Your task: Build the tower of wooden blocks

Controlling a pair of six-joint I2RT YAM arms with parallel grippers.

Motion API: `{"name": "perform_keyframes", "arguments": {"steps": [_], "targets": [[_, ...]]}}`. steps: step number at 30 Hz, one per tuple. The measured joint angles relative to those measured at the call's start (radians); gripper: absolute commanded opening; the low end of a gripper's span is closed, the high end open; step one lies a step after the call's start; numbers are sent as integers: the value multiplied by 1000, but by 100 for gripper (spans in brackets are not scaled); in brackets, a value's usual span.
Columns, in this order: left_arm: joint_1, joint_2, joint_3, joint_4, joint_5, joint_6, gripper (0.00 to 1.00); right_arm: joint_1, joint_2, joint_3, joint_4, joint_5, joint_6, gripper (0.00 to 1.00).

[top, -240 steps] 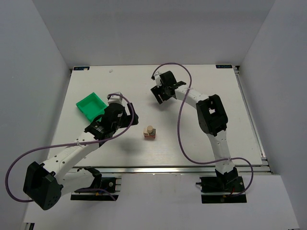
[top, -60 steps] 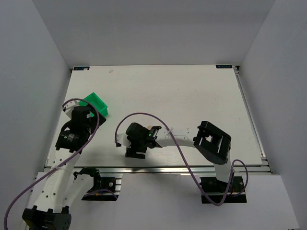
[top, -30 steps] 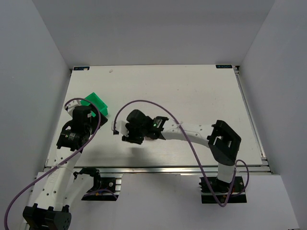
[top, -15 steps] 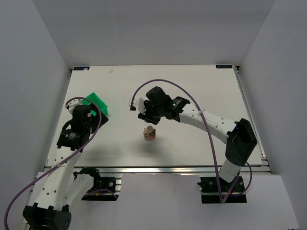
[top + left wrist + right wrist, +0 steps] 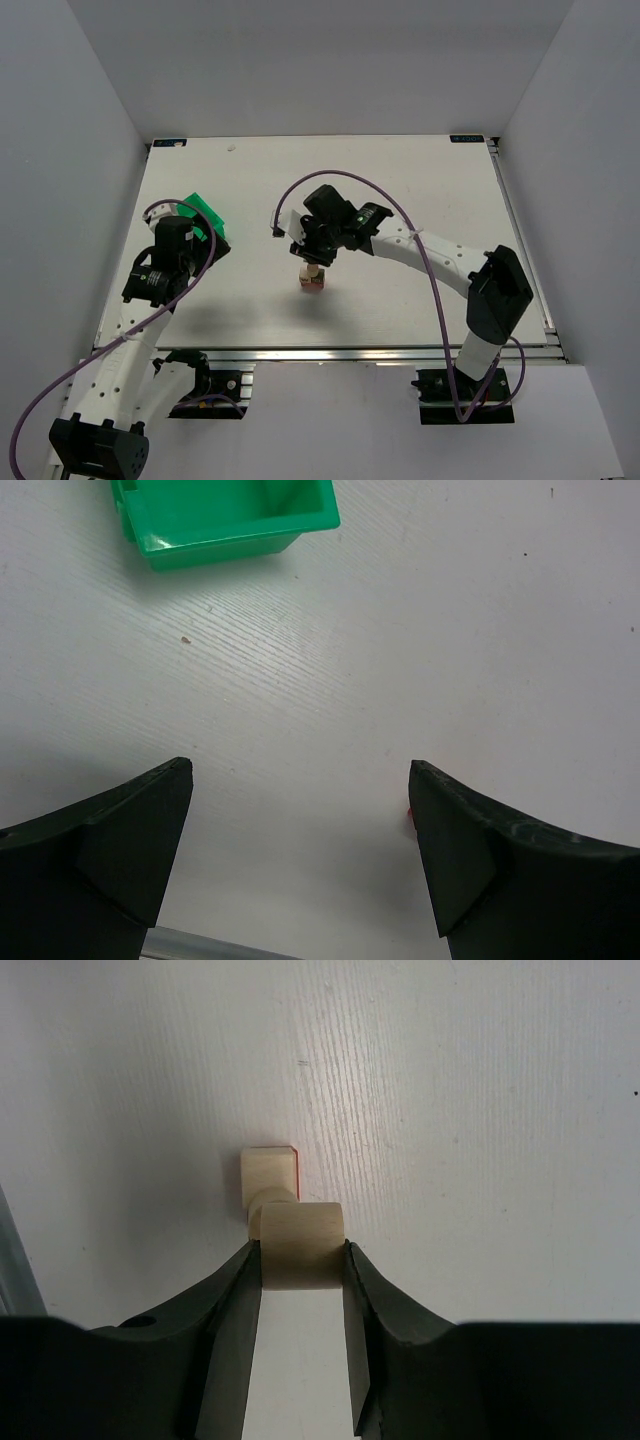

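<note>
The right gripper swings up from the near edge of the table and now holds its pale block right over the wood block tower.

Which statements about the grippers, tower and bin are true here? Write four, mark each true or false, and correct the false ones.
1. The right gripper holds a pale block. True.
2. The left gripper grips a block. False: it is open and empty.
3. The tower stands inside the bin. False: it stands on the table, apart from the bin.
4. The bin is green. True.
</note>
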Motion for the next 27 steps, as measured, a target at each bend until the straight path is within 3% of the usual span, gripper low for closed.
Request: {"name": "perform_keyframes", "arguments": {"steps": [27], "targets": [[3, 11, -14, 25, 45, 16, 98, 0, 55, -17, 0, -18, 1, 31]]}}
